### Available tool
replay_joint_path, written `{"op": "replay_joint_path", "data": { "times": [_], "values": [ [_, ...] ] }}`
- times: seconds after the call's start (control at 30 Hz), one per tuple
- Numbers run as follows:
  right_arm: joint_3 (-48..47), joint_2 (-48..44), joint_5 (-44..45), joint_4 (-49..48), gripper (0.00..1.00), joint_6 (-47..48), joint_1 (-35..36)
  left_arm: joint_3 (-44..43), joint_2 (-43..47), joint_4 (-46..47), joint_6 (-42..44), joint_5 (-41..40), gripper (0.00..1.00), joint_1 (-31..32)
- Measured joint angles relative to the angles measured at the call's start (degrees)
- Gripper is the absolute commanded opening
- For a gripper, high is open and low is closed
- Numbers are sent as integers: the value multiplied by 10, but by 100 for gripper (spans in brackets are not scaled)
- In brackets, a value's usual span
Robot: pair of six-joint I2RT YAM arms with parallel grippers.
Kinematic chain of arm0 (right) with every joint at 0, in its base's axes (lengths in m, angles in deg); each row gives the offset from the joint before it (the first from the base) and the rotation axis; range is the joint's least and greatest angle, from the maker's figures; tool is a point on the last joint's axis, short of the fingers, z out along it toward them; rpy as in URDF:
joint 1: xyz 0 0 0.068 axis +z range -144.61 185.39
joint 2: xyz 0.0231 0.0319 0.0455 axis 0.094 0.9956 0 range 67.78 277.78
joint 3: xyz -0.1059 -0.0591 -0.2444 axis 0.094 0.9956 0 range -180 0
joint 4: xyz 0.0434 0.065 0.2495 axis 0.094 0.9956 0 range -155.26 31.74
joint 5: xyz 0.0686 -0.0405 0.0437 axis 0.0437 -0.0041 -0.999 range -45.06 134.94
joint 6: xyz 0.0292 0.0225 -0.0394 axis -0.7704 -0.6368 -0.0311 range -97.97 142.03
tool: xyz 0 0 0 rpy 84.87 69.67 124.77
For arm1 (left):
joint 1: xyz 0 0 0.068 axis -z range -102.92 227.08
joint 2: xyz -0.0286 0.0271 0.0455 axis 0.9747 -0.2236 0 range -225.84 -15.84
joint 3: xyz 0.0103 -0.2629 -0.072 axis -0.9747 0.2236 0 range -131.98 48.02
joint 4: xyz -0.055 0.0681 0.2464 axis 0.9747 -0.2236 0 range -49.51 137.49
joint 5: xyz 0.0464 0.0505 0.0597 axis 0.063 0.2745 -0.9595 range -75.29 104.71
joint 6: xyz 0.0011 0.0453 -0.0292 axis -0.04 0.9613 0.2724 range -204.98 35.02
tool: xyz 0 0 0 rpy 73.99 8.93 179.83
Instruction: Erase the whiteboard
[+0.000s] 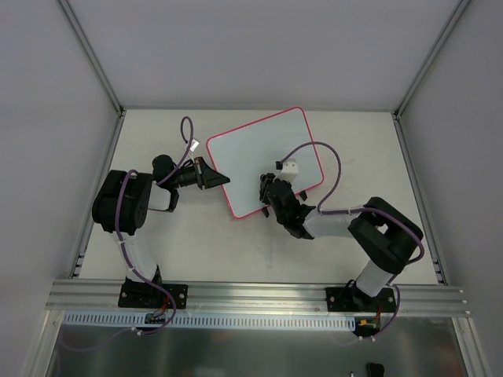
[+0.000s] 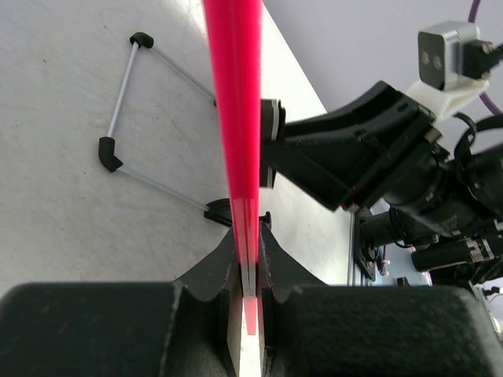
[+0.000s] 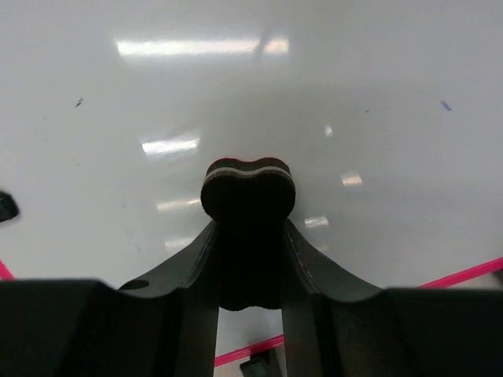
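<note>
The whiteboard (image 1: 259, 153), white with a thin pink-red frame, lies tilted on the table. My left gripper (image 1: 214, 177) is shut on its left edge; in the left wrist view the pink frame (image 2: 236, 102) runs edge-on between my closed fingers. My right gripper (image 1: 269, 191) is over the board's near part, shut on a small black eraser block (image 3: 248, 192) that is pressed against the glossy board surface (image 3: 314, 86). A few tiny blue specks (image 3: 446, 104) show on the board.
A wire stand with black feet (image 2: 110, 153) sits under the board on the left. The right arm and its wrist camera (image 2: 444, 51) show beyond the board. Aluminium frame posts (image 1: 94, 63) and grey walls enclose the table.
</note>
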Motion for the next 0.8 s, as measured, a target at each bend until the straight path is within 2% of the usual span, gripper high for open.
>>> {"op": "replay_joint_path", "data": {
  "times": [0.23,0.43,0.57,0.8],
  "values": [
    [-31,27,16,-3,0,7,47,0,0,0,0,-2,0,-1],
    [-31,19,-21,2,0,3,40,0,0,0,1,-3,0,0],
    [-20,-6,-73,20,0,-5,-1,0,0,0,1,-2,0,1],
    [-18,-35,-122,60,0,-11,-121,0,0,0,1,-1,0,1]
  ]
}}
